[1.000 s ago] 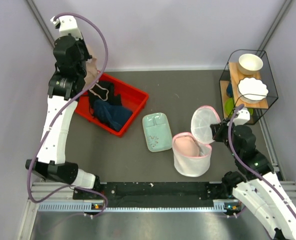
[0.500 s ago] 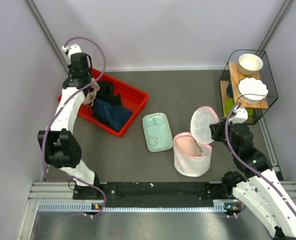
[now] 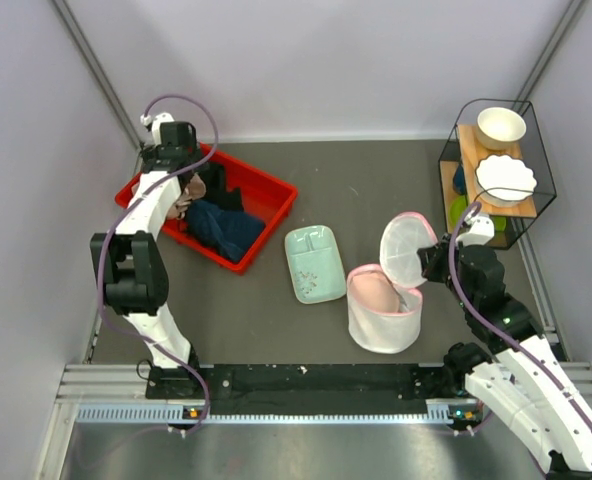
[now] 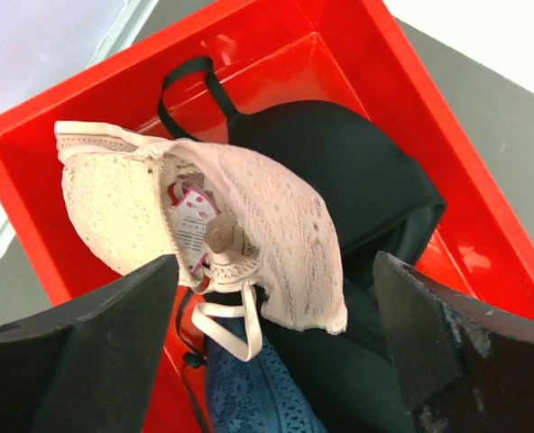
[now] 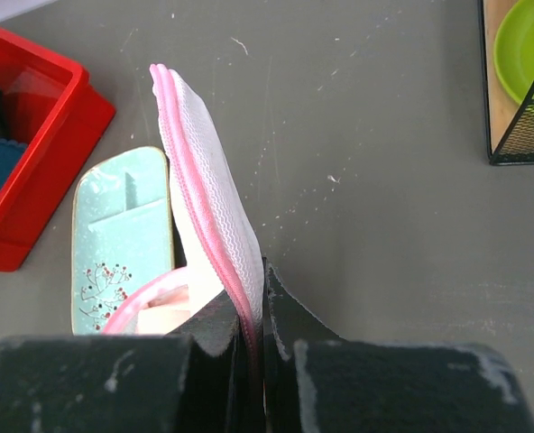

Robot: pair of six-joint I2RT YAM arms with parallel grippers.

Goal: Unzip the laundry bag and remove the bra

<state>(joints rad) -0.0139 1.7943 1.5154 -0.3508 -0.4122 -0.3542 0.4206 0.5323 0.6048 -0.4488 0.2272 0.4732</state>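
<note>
The pale pink lace bra (image 4: 204, 216) lies in the red bin (image 4: 87, 126), draped over a black garment (image 4: 357, 180) and a dark blue cloth (image 4: 249, 388). My left gripper (image 4: 271, 361) hangs just above it, open, with its fingers wide on either side and nothing between them. From above, the left gripper (image 3: 183, 185) is over the bin's left end. The white mesh laundry bag (image 3: 383, 310) stands unzipped, its round lid (image 3: 408, 248) flipped upright. My right gripper (image 5: 256, 316) is shut on the lid's pink-trimmed edge (image 5: 204, 189).
A mint green tray (image 3: 312, 263) lies between the red bin (image 3: 266, 190) and the bag. A black wire rack (image 3: 496, 170) with white bowls and a green plate stands at the right wall. Grey walls close in on both sides.
The left arm came down from high over the bin, and its gripper opened and let the bra go into the bin. The right arm has kept hold of the lid.
</note>
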